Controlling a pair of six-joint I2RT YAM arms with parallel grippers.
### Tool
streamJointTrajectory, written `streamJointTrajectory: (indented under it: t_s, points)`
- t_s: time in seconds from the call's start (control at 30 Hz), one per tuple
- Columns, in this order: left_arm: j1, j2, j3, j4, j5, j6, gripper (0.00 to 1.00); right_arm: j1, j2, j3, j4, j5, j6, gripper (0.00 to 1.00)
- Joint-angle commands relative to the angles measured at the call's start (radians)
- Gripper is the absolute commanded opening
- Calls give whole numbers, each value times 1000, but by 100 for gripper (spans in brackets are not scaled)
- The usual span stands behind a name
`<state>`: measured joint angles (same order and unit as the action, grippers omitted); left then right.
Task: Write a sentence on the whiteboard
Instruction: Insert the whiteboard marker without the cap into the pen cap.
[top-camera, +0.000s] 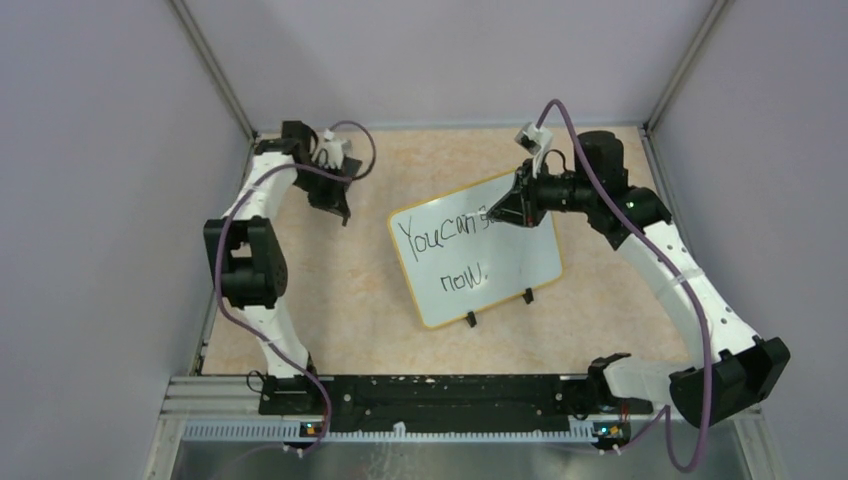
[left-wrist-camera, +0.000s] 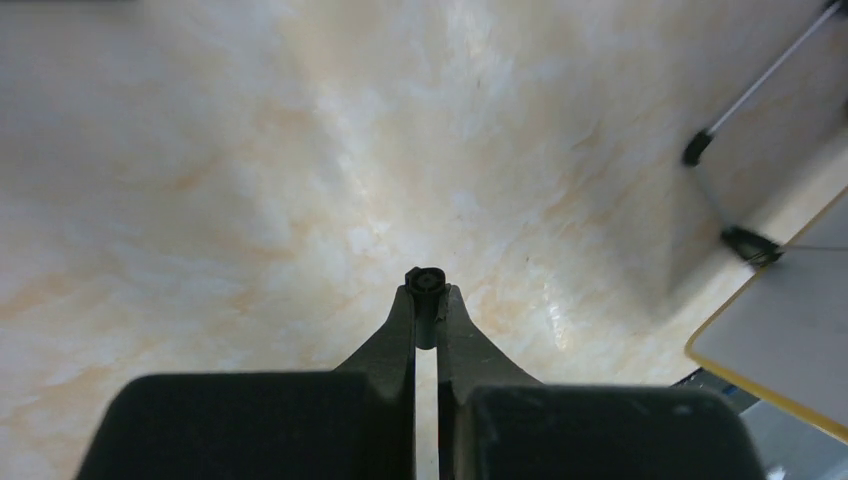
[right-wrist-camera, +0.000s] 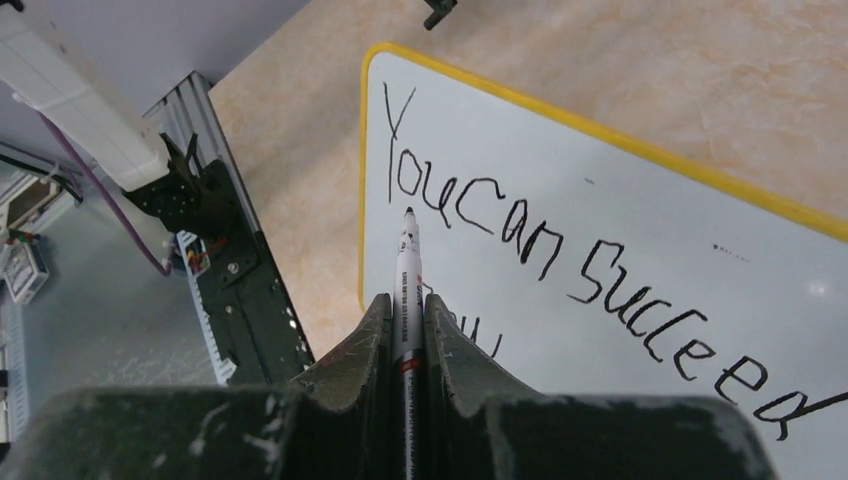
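Pale lavender walls (top-camera: 100, 150) enclose a counter (top-camera: 330, 270) with a beige, marble-like top. A black and silver metal rail (top-camera: 400, 425) runs along the near edge, and both arms are bolted to it.

The whiteboard (top-camera: 520, 265) sits right of the counter's middle, turned so that its long sides run slantwise. It has a thin yellow rim, rounded corners and two small black clip feet (top-camera: 470, 320) on its near edge. The sentence (right-wrist-camera: 520, 230) is written on it in black handwriting. The upper line reads "You can succeed" and the lower line, clearest from above, reads "now."

The right arm reaches over the far right part of the board. In the top view its end effector (top-camera: 505, 212) covers the end of the upper line. Its fingers are clamped on a marker (right-wrist-camera: 408, 260) with a white barrel and a dark tip. The tip points at the board near the start of the word "succeed", as seen from above. Whether the tip touches the surface cannot be told.

The left arm bends over the far left part of the counter, well apart from the board. Its end effector (left-wrist-camera: 427, 295) is drawn together, its tips pinching a small black round piece (left-wrist-camera: 426, 280) over bare counter. A corner of the board shows at the right edge of that wrist view.
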<state>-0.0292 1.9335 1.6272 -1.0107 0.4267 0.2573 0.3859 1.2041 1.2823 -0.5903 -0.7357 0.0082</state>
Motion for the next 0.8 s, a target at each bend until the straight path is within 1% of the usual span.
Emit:
streamJointTrajectory:
  t_s: [0.0, 0.13, 0.23, 0.33, 0.4, 0.47, 0.57, 0.67, 0.77]
  points:
    - [116, -167, 115, 85, 272, -131, 0, -11, 20, 104, 76, -19, 87, 0]
    - [127, -280, 105, 216, 342, -244, 0, -11, 34, 144, 135, 20, 155, 0]
    - [127, -371, 85, 339, 352, -362, 0, -11, 58, 188, 167, 47, 167, 0]
    - [128, -421, 102, 414, 364, -448, 0, -12, 54, 242, 219, 79, 155, 0]
    - [129, -448, 112, 461, 403, -513, 0, -7, 32, 255, 289, 127, 145, 0]
    - [129, -481, 95, 534, 445, -605, 0, 9, -8, 229, 391, 180, 126, 0]
    - [130, -534, 18, 695, 509, -769, 0, 90, -74, 152, 533, 310, 8, 0]
    - [135, -590, -75, 842, 546, -944, 0, 221, -146, 22, 712, 440, -205, 0]
    - [137, -644, -179, 985, 571, -1114, 0, 345, -179, -84, 848, 566, -424, 0]
